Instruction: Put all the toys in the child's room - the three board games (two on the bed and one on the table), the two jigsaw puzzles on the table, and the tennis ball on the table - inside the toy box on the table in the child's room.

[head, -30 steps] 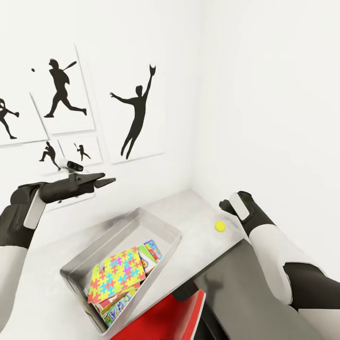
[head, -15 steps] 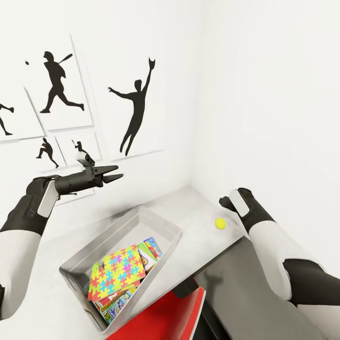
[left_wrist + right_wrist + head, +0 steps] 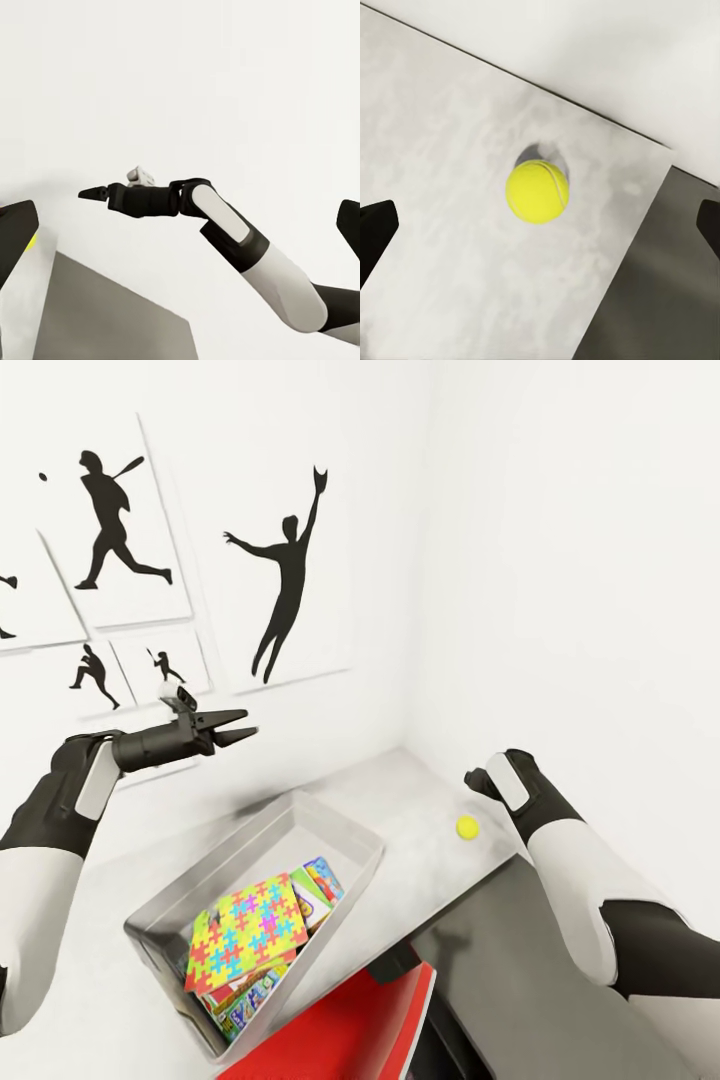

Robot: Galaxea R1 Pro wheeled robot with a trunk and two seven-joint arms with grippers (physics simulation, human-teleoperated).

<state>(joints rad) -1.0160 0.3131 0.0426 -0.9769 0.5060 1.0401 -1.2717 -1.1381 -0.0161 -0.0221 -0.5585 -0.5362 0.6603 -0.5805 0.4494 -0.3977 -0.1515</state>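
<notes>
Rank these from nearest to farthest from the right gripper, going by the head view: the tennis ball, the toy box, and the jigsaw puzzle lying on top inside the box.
1. Tennis ball: on the table just below the right gripper, near the table's edge.
2. Toy box: its near corner sits toward the robot's left of the ball.
3. Jigsaw puzzle: deeper in the box, on top of the games, farthest from the gripper.

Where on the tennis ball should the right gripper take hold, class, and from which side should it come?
Grip the tennis ball across its widest middle, coming straight down from above. It is round, so no side differs, and it lies free on the table near the edge, with the toy box well apart. The right gripper is open and roughly centred over it, probably needing only to descend.
</notes>
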